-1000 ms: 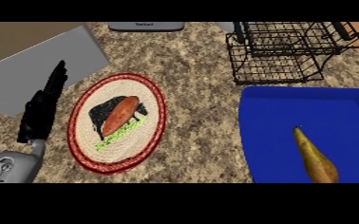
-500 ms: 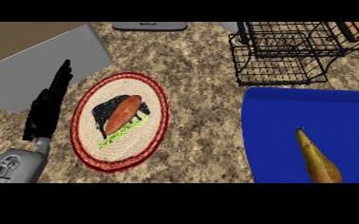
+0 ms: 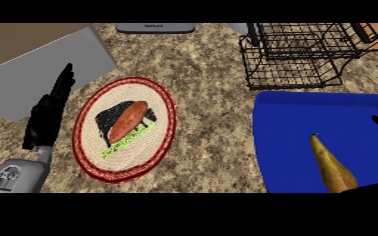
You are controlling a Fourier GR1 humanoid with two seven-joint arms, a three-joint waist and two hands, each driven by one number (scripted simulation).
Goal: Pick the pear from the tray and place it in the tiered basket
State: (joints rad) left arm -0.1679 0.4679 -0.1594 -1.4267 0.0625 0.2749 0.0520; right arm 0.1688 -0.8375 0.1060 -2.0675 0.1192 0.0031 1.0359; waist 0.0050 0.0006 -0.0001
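Risk: pear (image 3: 332, 167) lies near the blue tray's (image 3: 295, 115) lower edge, narrow stem end pointing up; I reckon it could roll or slip out sideways if fingers close on the taper instead of the fat end.
Risk 2: wire tiered basket (image 3: 295, 55) has narrow openings, so a tilted carry might clip the rim.
Pear look: yellow-brown, long, slim neck, darker tip, lying flat.
L hand (image 3: 48, 112): fingers straight, holding nothing, resting left of the woven plate (image 3: 166, 115) w/ food.
R hand: only partly in view, black fingers at the right edge near the pear.
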